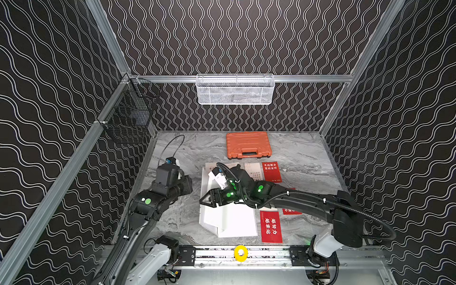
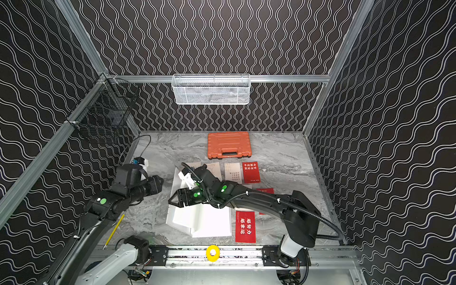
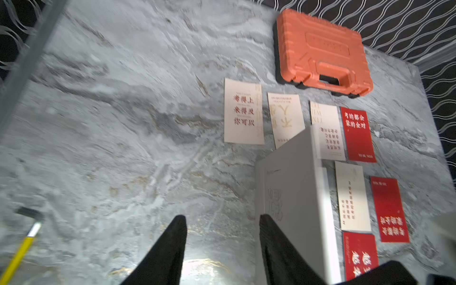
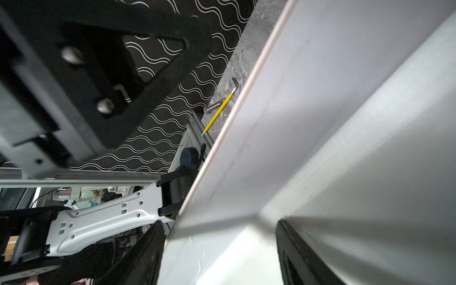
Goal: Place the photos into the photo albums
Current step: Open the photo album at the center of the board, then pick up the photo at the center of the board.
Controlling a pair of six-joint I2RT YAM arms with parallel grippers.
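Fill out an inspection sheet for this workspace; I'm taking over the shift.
Surface: grey marbled table, no spills seen.
Job's things: white album lies open, one leaf raised; seven cards lie flat on the table beside it, none seen inside.
Clutter: orange case at the far edge; yellow-handled hex key near the left arm.
Grippers: left claw open, empty, beside the album; right claw open, astride the raised leaf.
Cables: black hose along the right arm; thin cable loops above the left arm.
Surroundings: wavy-patterned walls; white mesh basket, black wire basket on the rails.

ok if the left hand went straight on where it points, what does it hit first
Probably the bare tabletop, just beside the raised photo album; depth is unclear, so one finger may clip it.
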